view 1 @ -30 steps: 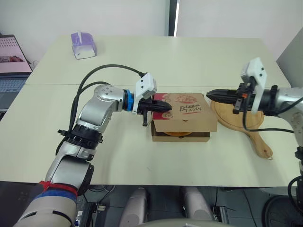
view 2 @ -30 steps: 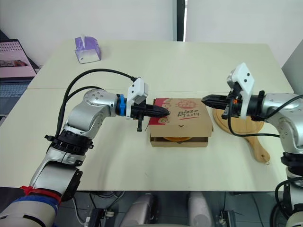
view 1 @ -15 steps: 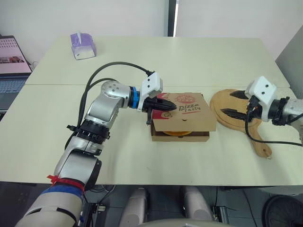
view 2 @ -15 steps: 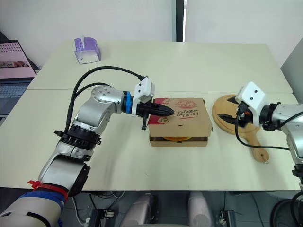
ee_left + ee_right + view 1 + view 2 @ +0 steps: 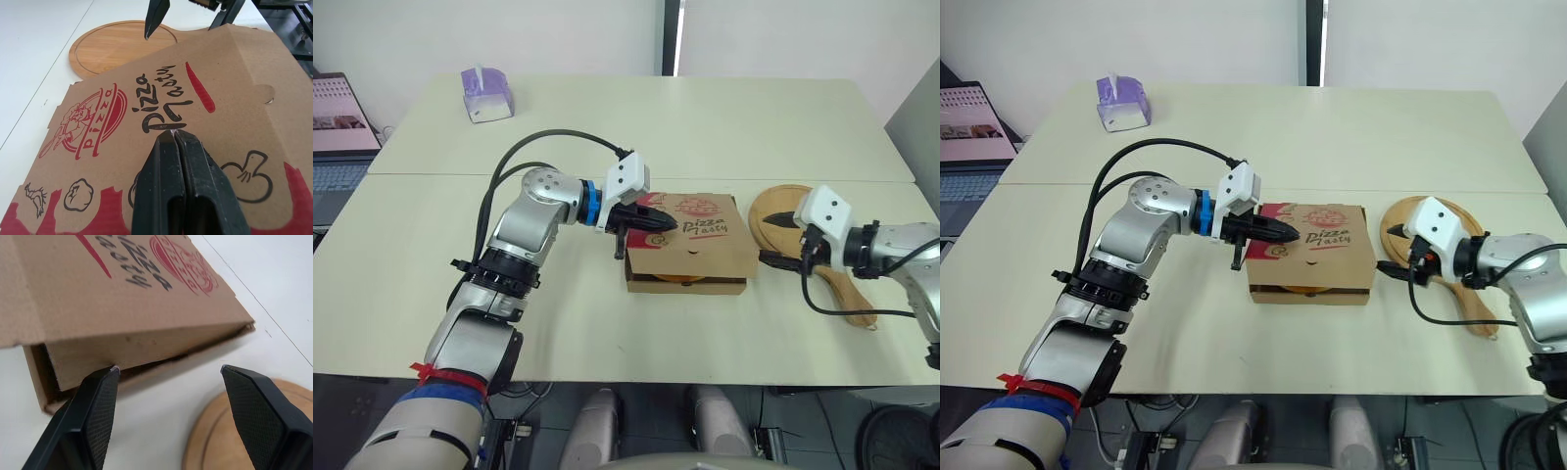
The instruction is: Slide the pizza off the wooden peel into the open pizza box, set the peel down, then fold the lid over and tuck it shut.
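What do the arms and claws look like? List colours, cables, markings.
Both arms: silver-grey metal, black cables, white wrist block. Left arm adds a blue wrist ring and red upper band. Left claw and right claw: two black fingers each.

pizza box lid | black script "pizza tasty" | red round emblem "pizza"

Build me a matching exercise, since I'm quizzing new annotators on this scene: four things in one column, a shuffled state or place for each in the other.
1 pizza box
2 wooden peel
3 left gripper
4 right gripper

A fingers open, beside the box's side
B fingers shut, on the lid
C bare, flat on the table
D lid lowered, not tucked

Pairs: 1-D, 2-C, 3-B, 4-A
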`<control>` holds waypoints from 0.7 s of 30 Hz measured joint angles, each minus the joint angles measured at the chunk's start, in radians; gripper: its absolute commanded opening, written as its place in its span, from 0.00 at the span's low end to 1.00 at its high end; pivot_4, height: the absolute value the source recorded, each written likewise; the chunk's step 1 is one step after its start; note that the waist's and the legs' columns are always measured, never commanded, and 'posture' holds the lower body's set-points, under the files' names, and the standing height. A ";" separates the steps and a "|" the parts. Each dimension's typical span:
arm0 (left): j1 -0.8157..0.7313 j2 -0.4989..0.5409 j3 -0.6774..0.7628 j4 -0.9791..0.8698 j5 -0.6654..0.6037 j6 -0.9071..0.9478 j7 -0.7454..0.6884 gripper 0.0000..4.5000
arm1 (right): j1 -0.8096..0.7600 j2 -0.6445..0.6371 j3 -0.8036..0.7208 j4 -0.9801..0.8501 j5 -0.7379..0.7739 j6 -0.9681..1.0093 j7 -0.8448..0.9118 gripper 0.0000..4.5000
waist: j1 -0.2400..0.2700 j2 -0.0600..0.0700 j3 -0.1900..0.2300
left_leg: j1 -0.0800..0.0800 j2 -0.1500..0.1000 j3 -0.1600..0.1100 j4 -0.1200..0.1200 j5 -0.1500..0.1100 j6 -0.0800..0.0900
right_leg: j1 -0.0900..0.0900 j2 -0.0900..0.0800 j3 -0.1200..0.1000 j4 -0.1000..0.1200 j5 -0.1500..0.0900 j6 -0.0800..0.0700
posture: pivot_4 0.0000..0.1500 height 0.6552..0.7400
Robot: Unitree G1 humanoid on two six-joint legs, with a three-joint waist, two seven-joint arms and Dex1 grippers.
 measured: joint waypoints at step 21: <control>0.010 -0.003 -0.001 -0.007 0.008 0.004 -0.023 0.00 | -0.032 0.051 0.093 -0.239 0.093 0.139 -0.057 0.99 | -0.001 0.000 0.000 | 0.000 0.000 -0.001 0.000 0.000 0.000 | 0.000 0.000 0.000 0.000 0.000 0.000 | 1.00 1.00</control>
